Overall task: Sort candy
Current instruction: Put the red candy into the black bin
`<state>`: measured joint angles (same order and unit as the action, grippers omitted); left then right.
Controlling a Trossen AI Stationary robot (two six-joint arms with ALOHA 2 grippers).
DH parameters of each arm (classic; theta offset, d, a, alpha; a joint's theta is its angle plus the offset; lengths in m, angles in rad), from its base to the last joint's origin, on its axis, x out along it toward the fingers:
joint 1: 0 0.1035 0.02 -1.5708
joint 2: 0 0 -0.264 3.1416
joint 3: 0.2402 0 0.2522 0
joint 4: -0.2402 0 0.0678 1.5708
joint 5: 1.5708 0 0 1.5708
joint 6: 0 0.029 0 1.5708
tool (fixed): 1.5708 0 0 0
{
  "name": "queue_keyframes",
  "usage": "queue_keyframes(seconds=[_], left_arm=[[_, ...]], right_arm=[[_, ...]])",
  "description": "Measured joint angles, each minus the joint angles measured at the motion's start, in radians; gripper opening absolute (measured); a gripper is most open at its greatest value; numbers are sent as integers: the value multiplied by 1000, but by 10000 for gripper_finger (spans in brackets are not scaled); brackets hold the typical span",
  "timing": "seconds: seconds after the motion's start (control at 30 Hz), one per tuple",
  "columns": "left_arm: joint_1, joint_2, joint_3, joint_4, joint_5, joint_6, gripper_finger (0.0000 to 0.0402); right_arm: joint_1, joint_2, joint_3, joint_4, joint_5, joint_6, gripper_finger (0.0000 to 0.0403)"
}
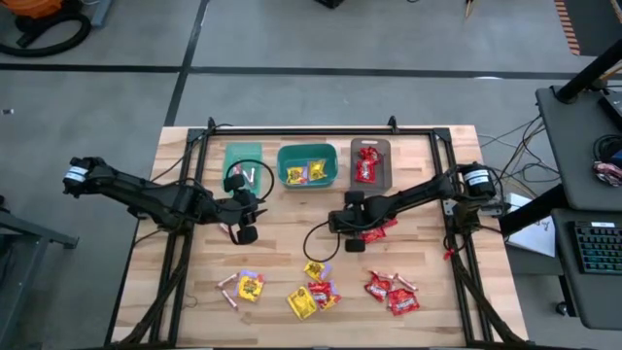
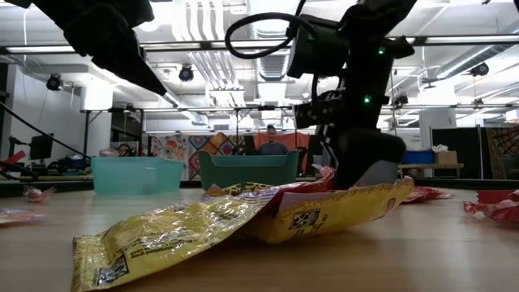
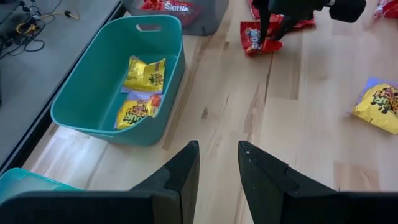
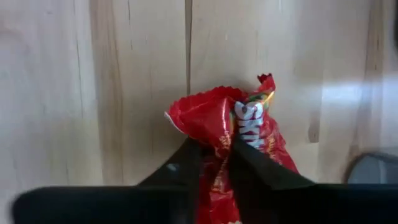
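Pinching a red packet (image 4: 231, 149) on the desk (image 1: 292, 255) with my right hand (image 4: 211, 152); left hand (image 3: 217, 163) hovers part-open, holding nothing.

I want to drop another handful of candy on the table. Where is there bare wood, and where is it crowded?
Bare: the front left corner beside the yellow packet, and the strip between the grippers. Crowded: the front middle pile, the red packets, and around the right gripper.
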<state>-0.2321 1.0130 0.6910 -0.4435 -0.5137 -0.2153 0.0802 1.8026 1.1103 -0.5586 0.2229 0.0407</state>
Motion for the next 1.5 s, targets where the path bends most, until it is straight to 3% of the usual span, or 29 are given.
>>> queue_keyframes(seconds=[0.07, 0.13, 0.63, 0.83, 1.13, 1.5], left_arm=[[0, 0, 0, 2, 0, -2, 95], [0, 0, 0, 3, 0, -2, 95], [0, 0, 0, 6, 0, -2, 95], [0, 0, 0, 8, 0, -2, 95], [0, 0, 0, 8, 0, -2, 95], [0, 0, 0, 9, 0, -12, 95]], right_arm=[[-3, 2, 0, 5, -4, -9, 25], [-3, 2, 1, 10, -4, -12, 17], [-7, -151, 112, -19, -67, -10, 9], [-61, -223, 170, -123, -49, -17, 9], [-274, -320, 162, -306, -38, -108, 9], [-584, -294, 51, -215, -87, -194, 11]])
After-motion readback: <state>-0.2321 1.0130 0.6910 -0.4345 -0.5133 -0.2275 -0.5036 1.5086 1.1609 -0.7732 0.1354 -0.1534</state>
